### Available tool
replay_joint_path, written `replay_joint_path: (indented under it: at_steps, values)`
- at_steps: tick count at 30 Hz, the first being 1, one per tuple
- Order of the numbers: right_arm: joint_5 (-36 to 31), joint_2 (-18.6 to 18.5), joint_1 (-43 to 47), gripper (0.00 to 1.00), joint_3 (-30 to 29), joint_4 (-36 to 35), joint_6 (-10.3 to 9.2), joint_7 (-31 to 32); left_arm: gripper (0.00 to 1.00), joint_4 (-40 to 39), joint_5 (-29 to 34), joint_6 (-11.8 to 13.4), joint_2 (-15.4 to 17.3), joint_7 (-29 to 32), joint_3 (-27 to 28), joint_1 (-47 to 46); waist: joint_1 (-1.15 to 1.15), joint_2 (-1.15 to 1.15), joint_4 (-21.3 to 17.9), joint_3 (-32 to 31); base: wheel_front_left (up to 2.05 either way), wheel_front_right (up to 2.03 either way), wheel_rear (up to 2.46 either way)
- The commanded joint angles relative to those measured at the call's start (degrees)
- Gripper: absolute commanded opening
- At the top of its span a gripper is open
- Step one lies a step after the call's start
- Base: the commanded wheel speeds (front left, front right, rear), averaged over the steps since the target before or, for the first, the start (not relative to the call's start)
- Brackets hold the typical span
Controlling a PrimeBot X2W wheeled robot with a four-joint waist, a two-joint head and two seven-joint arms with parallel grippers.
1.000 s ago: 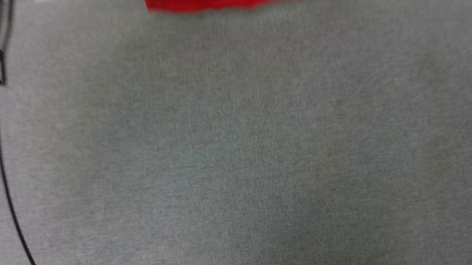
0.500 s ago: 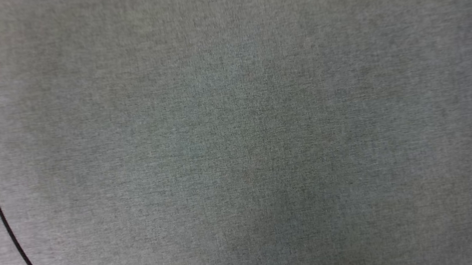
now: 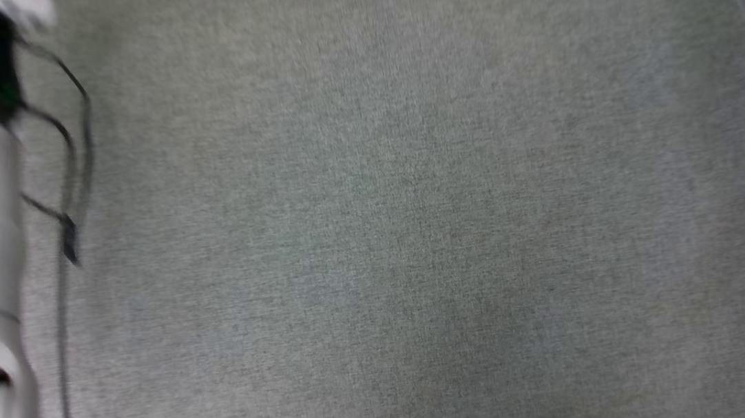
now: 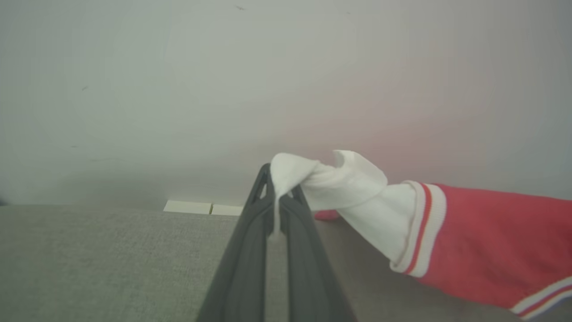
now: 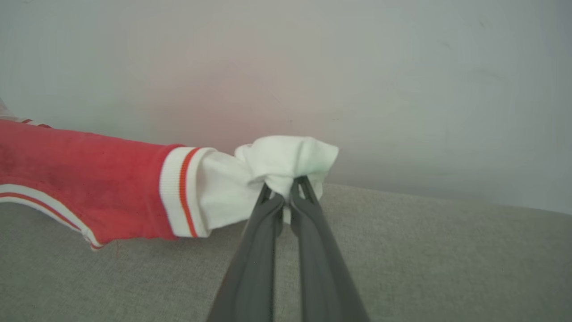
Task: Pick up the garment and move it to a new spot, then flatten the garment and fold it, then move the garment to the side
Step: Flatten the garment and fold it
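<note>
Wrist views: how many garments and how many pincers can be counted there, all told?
Garment: 1, the red jersey, the same one in both views.
Pincers: 2, the left pincer and the right pincer, each shut on its fabric.
Total: 3.

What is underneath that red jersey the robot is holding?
A grey woven surface shows beneath both sleeves of the garment. Whatever lies under its red body is covered by the cloth.
</note>
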Motion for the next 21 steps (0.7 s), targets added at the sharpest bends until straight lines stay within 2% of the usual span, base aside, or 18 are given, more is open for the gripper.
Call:
replay_joint_path:
  at_steps: [1,7,12,13,21]
  values:
    - [0.52,-0.27,2.16,0.0,0.21,0.28,-0.06,-0.65,0.0,-0.15,-0.35,-0.29,-0.23,-0.5,0.31,1.94,-0.01,0.0,0.27,-2.79,0.0,0.0,0.0]
    - [5.28,-0.51,18.49,0.0,1.95,-0.71,-0.06,-4.72,0.0,-6.5,0.1,-0.17,-0.16,-0.84,2.96,19.17,-0.01,0.0,0.52,-11.55,0.0,0.0,0.0]
    - [8.36,-1.74,30.94,0.0,2.56,-3.23,-0.08,-6.51,0.0,-14.86,0.75,1.81,-0.14,-0.88,7.44,35.13,-0.01,0.0,0.29,-18.46,0.0,0.0,0.0]
    - [9.42,-2.53,35.44,0.0,2.38,-4.71,-0.09,-6.66,0.0,-18.02,1.15,2.77,-0.07,-0.88,8.75,41.23,-0.01,0.0,0.1,-20.82,0.0,0.0,0.0]
    - [9.76,-5.19,51.21,0.0,-0.83,-12.39,-0.09,-4.6,0.0,-28.17,0.76,5.99,-0.25,0.77,9.81,60.95,-0.01,0.0,-0.01,-28.9,0.0,0.0,0.0]
